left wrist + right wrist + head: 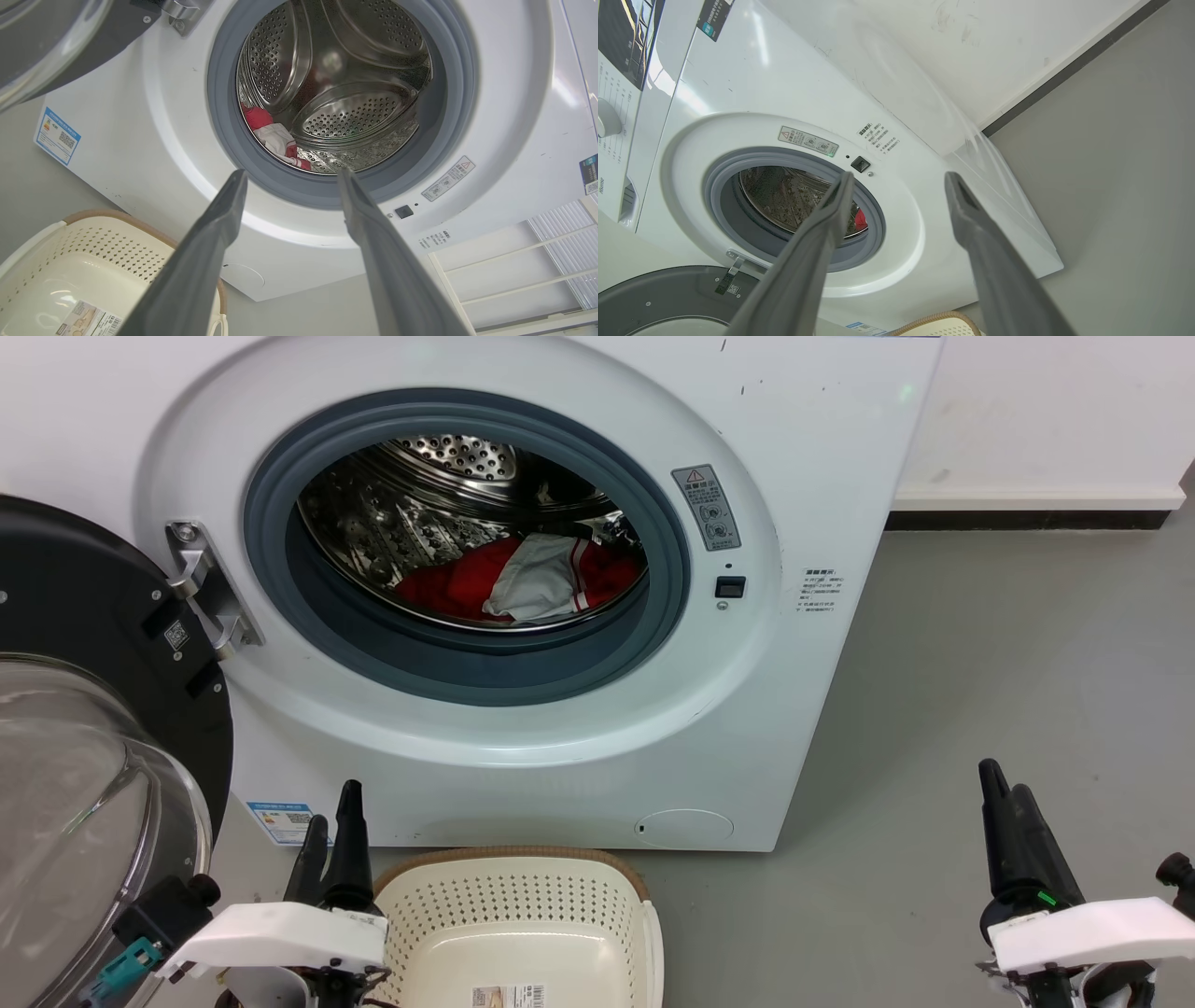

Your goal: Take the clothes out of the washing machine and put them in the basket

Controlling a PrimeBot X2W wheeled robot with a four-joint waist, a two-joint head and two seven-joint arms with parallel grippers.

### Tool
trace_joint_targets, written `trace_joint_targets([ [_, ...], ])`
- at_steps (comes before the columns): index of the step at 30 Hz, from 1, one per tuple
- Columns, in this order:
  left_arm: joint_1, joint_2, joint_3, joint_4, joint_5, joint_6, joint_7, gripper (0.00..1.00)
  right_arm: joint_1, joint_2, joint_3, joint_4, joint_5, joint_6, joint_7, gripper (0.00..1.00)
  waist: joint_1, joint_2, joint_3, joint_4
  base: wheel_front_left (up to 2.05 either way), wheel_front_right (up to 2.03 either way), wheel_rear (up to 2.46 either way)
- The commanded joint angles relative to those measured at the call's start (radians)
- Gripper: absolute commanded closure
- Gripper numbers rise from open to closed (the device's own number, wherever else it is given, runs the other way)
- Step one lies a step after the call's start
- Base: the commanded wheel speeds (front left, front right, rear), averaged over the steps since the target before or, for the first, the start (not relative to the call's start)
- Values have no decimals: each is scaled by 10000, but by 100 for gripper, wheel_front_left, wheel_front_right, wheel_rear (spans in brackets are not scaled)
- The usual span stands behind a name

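The washing machine (803, 457) stands with its porthole open. In the steel drum lie the clothes: a plain red garment (446, 586) and, on top of it, one showing its white inner side with striped edges (540, 581). They also show low in the drum in the left wrist view (276, 138), and as a red scrap in the right wrist view (860, 219). The cream basket (523, 896) sits on the floor before the machine with no clothes in it. My left gripper (334, 807) (293, 173) is open beside the basket's left rim. My right gripper (1005, 782) (900, 176) is open, off to the right.
The black-framed glass door (103, 747) hangs swung out at the left, close to my left arm. Grey floor (1008, 663) stretches right of the machine up to a white wall with a dark baseboard (1027, 520). A white rack (514, 270) stands beside the machine.
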Motion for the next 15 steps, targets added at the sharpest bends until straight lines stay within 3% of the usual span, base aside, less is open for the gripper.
trace_joint_targets([
  [1, 9, 28, -54, -203, 353, 67, -105, 0, -14, -29, 37, -242, -422, 1, -106, 0, 0, 0, -2, -2, 0, 0, 0],
  [15, 264, 33, -336, -438, 2456, 405, -550, 0, 274, -29, 232, -691, -2849, 1, -552, 0, 0, 0, -45, -17, 0, 0, 0],
])
